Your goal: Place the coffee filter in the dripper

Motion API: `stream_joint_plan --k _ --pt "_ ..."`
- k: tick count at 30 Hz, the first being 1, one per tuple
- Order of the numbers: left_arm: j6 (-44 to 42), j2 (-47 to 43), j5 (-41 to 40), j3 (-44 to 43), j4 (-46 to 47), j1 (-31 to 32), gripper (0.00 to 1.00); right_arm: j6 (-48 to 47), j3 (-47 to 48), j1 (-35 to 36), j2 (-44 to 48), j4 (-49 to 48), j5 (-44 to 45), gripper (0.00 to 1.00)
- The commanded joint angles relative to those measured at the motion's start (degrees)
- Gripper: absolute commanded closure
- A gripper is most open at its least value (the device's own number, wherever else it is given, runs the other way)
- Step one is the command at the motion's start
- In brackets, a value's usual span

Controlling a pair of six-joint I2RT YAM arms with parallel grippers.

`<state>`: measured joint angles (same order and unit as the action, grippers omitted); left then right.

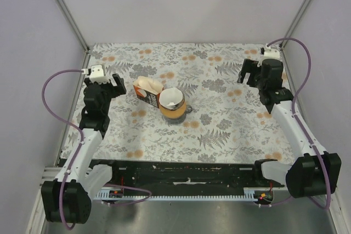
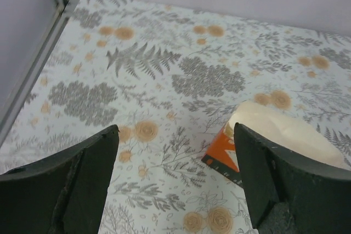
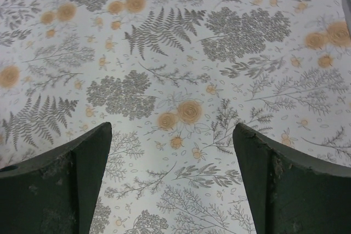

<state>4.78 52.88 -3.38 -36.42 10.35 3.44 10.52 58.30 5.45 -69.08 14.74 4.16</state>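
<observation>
Standing near the left edge of the tabletop (image 1: pixel 230 130): left jaws, spread wide, gripping nothing. Just right of them: orange carton (image 1: pixel 149 98), cream papers (image 1: pixel 148 85) showing at its open end. Just beside the carton's right side, mid-tabletop: dripper (image 1: pixel 176 112), upright, coffee filter (image 1: pixel 171 98) seated inside as a white cone. Near the far right corner: right jaws, spread wide, gripping nothing.

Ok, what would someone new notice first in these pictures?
The white coffee filter sits in the dripper near the middle of the floral table. An orange carton of cream papers lies close on its left. The left claw and right claw hang open and empty out to the sides.
</observation>
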Motion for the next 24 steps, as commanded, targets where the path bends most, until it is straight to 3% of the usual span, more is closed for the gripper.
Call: stream_joint_plan --k 1,5,11,14,24 --pt "11.3 -0.8 -8.4 4.6 -1.6 -2.5 0.09 4.7 -3.9 0.2 2.3 -8.1 13.6 0.02" --pt "9.6 -0.3 -8.4 9.1 0.7 -3.4 0.08 5.1 -7.1 0.2 1.9 -8.7 14.5 0.02" --pt "0.6 -0.3 -3.0 18.2 10.1 -3.4 0.07 6.2 -10.9 0.2 0.6 -10.8 14.8 0.02" --pt "0.1 -1.2 -2.2 23.2 15.8 -3.4 0.07 6.1 -12.2 0.3 0.2 -12.7 14.3 0.02" --pt "1.7 -2.8 -1.4 27.9 15.9 -5.5 0.06 7.1 -12.1 0.2 -2.1 -16.6 16.4 0.02"
